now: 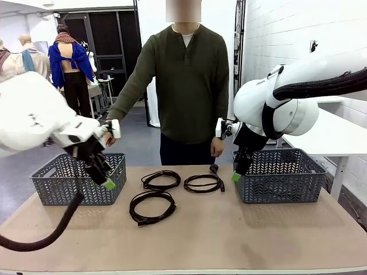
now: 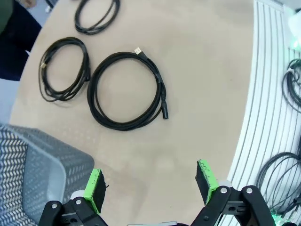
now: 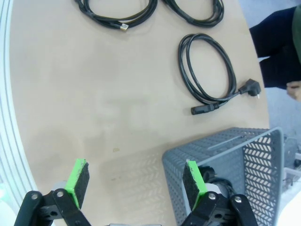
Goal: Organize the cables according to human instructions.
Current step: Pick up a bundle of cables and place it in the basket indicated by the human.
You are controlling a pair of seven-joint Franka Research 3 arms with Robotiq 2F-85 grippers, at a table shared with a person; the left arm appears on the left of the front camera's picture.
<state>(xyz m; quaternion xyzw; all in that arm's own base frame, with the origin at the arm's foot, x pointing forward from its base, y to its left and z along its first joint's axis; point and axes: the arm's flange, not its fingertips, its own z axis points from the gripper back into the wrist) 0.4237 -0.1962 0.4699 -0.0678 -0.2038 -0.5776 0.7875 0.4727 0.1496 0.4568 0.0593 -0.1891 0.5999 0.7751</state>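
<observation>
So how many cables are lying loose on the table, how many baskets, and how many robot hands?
Black coiled cables: 3
Grey baskets: 2
Robot hands, both open: 2
Total: 7

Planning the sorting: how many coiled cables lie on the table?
3: near coil mid-table, far-left coil behind it, far-right coil beside the right basket. Others may hide inside baskets.

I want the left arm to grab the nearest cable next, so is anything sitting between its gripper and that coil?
Nothing visible does. Bare table lies between the open left gripper and the nearest cable; the grey basket sits off to one side of that path.
</observation>
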